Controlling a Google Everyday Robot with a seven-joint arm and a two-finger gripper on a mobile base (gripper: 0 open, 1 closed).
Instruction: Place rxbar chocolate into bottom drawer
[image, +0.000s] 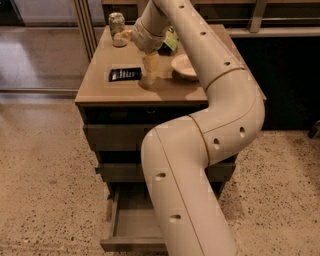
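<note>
On the worktop: the rxbar chocolate (125, 74) lies flat on the worktop (165, 92), white lettering up, towards the left front. It is well apart from the drink can (117, 22) at the back left corner.
Hand position: the hand (149, 75) points down at a slant, low over the worktop and just beside the bar's right end, not above it. Whether it touches the surface cannot be told.
Hand state: it is wide open. It holds nothing visible, since the bar lies free beside it.
Bottom drawer: the bottom drawer (131, 244) is pulled out at floor level, and the arm (220, 115) hides its right part.
Step, as judged: lining up for the grasp, with the bar not yet taken.
Risk, offset: coming down from this spot could miss the bar or push it left towards the worktop's edge.
Risk, thin wrapper: a flat bar gives little to pinch, so it may slide or tip out.
Risk, neighbours: the bowl (184, 66) and the green bag (171, 41) sit close on the wrist's right, and a sideways correction could knock them.
Risk, delivery: the arm's own bulk stands before the drawer, so a poor release could land the bar on the floor.
</note>
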